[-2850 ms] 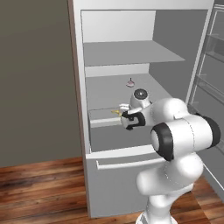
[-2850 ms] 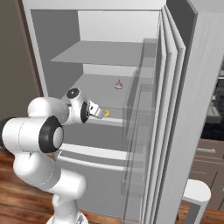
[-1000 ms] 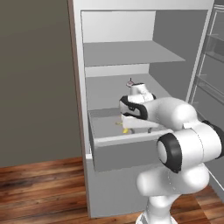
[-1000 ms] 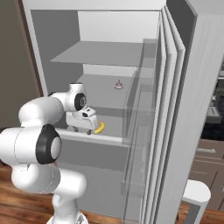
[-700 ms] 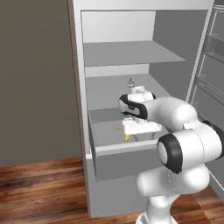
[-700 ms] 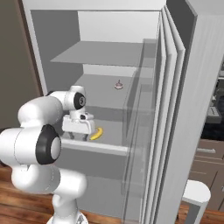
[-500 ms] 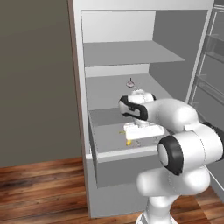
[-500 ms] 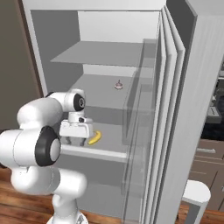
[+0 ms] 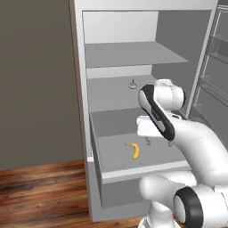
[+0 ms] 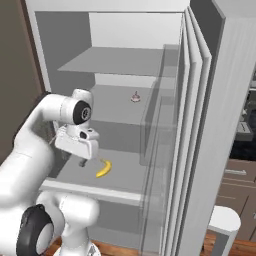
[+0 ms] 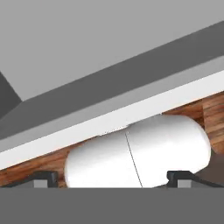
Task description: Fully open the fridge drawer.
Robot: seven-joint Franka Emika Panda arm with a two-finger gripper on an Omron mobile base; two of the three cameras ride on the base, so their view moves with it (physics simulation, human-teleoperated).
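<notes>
The fridge drawer [image 9: 141, 171] stands pulled far out of the open fridge, its pale top rim nearest the base and its plain grey front below that. A yellow banana [image 9: 134, 150] lies on the drawer's floor. My gripper [image 9: 158, 142] hangs over the right part of the drawer, fingers pointing down, open with nothing between them. From the right base camera the gripper [image 10: 81, 162] sits just left of the banana [image 10: 103, 169], behind the drawer's rim [image 10: 95, 192]. Looking down from the hand camera, the drawer rim [image 11: 131, 116] runs diagonally, and the gripper [image 11: 111, 177] has its tips wide apart.
A small pale item [image 9: 132, 84] sits on the shelf above the drawer. The fridge door [image 10: 200, 125] stands open on the right, its racks close to my arm. A dark wall [image 9: 35, 89] flanks the fridge on the left. Wood floor [image 9: 40, 196] lies below.
The drawer has slid out toward the base, from almost shut to far open. My gripper came back with it and now points down over it; the banana rode along.
</notes>
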